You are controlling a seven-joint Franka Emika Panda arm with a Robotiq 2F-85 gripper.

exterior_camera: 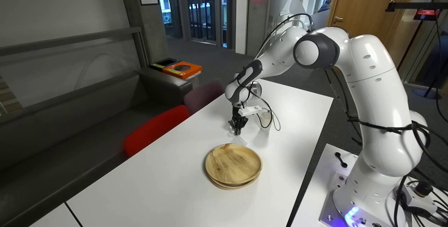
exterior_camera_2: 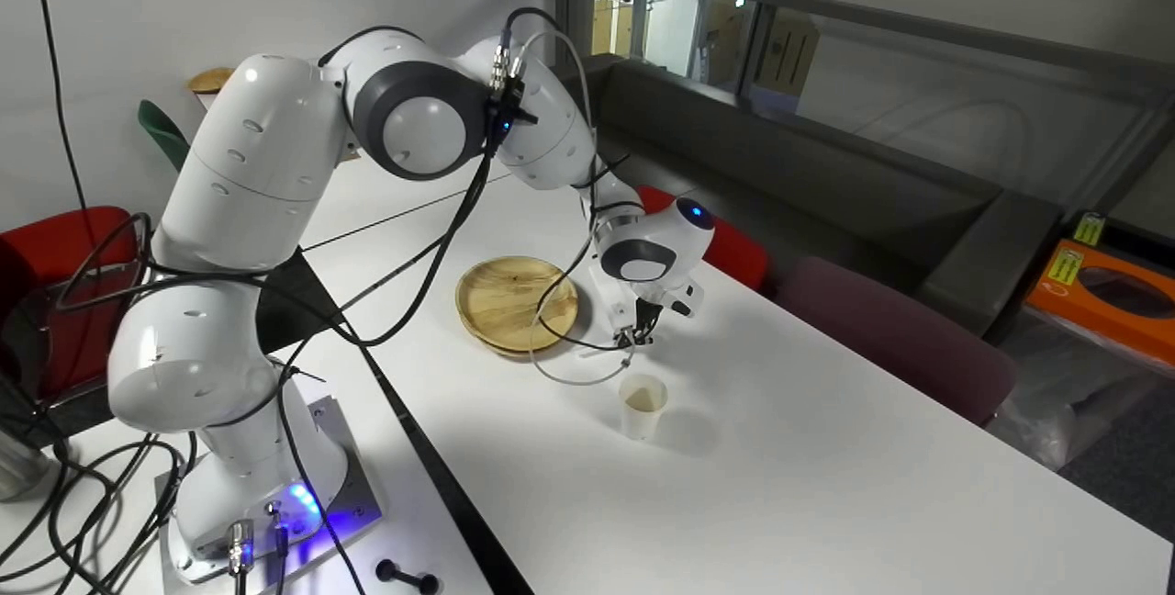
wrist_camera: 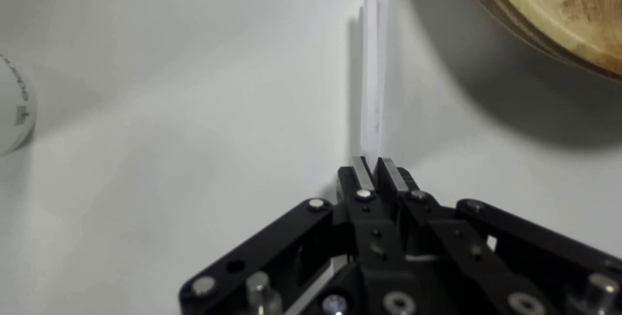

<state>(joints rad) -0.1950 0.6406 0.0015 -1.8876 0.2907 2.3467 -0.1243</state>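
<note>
Near the plates [exterior_camera: 233,164], the gripper [wrist_camera: 374,171] is almost closed; it pinches white cutlery [wrist_camera: 371,72]. The cup [exterior_camera_2: 644,407] stands upright, farther from the plates than the cutlery.

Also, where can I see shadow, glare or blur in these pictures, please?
In the wrist view, a broad shadow lies beside the wooden plates, the white handles nearly blend into the white table, and the nearest bolts look blurred; in an exterior view, a soft shadow lies by the white cup; in both exterior views, a blue light glares at the arm's base.
</note>
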